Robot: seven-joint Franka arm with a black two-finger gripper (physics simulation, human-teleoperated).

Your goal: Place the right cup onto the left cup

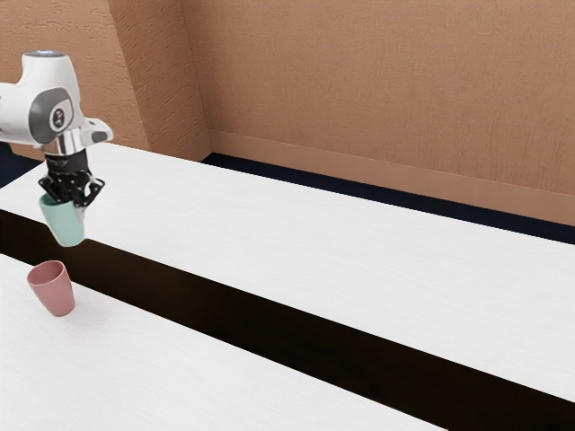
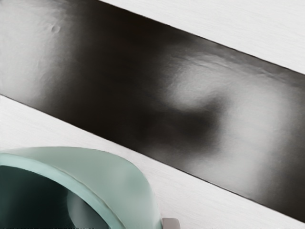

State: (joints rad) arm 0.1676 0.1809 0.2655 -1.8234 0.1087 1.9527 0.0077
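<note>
Your part-closed end effector (image 1: 71, 194) grips the teal cup (image 1: 65, 223) near its rim, a sound hold for probably light, stiff, slightly slippery walls

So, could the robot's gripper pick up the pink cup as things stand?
Probably not: the gripper appears to be holding the teal cup already, so it would have to let go first. Otherwise, I see nothing standing between it and the pink cup.

small dark emblem (image 1: 59, 117) on the white arm (image 1: 22, 115), too small to read, no legible words or numbers
</note>
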